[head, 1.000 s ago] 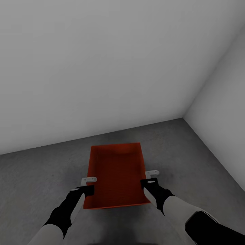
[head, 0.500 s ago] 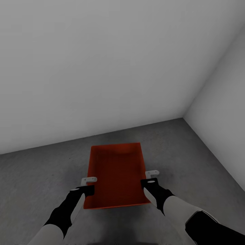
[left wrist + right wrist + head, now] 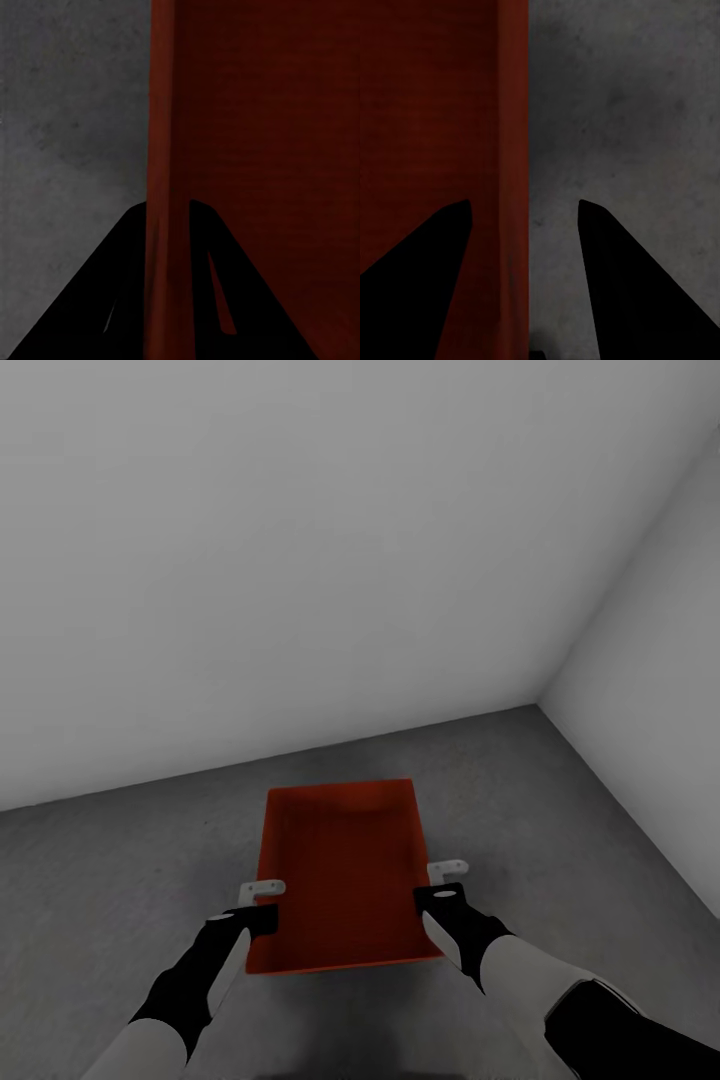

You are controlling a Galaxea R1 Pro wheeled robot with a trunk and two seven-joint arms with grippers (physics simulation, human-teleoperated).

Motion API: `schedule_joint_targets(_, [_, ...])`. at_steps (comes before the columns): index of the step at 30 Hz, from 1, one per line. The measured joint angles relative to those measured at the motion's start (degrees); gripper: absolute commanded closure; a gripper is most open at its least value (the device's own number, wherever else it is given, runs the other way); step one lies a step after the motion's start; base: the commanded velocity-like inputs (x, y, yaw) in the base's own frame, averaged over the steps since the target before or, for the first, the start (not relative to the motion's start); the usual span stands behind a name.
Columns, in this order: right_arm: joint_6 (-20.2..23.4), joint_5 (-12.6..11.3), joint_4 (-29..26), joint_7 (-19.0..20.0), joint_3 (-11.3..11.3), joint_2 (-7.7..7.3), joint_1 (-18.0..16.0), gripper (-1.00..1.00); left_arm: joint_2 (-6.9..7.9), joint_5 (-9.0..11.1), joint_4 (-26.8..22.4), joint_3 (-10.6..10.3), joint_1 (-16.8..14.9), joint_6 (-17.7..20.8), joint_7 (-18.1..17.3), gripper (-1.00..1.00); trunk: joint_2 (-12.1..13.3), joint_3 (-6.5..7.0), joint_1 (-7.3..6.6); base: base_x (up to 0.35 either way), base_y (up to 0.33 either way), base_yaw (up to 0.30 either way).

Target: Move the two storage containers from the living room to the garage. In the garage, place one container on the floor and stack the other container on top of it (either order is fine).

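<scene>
Straddling the bin (image 3: 343,875) held up above the garage floor (image 3: 120,870) near the corner, your left gripper (image 3: 166,247) pinches one long wall while your right gripper (image 3: 523,225) sits spread apart over the other, yet you look to be still carrying it.

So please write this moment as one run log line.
room: garage | storage container: held above floor | left pincer: shut on left wall | right pincer: open astride right wall

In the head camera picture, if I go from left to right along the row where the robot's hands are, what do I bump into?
Left pincer → storage container → right pincer → floor → side wall.
</scene>
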Motion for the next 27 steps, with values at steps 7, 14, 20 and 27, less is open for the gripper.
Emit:
schedule_joint_targets(7, [0.0, 0.0, -0.1, 0.0, 0.0, -0.04, 0.0, 1.00, -0.02, 0.0, 0.0, 0.0, 0.0, -0.1, 0.0, 1.00, 0.0, 0.00, -0.01, -0.011, 0.002, 0.000])
schedule_joint_targets(14, [0.0, 0.2, 0.0, 0.0, -0.2, 0.07, 0.0, 1.00, 0.04, -0.1, 0.0, 0.1, 0.0, 0.0, -0.1, 1.00, 0.0, 0.00, -0.01, 0.000, 0.000, 0.000])
schedule_joint_targets(20, [0.0, 0.4, 0.1, 0.0, -0.4, 0.15, 0.0, 1.00, 0.07, -0.3, 0.0, 0.2, 0.0, 0.1, -0.3, 1.00, 0.0, 0.00, -0.01, 0.000, 0.000, 0.000])
schedule_joint_targets(27, [0.0, 0.3, 0.1, 0.0, -0.3, 0.13, 0.0, 1.00, 0.07, -0.2, 0.0, 0.1, 0.0, 0.1, -0.2, 1.00, -1.6, -0.71, 0.87, 0.000, 0.000, 0.000])
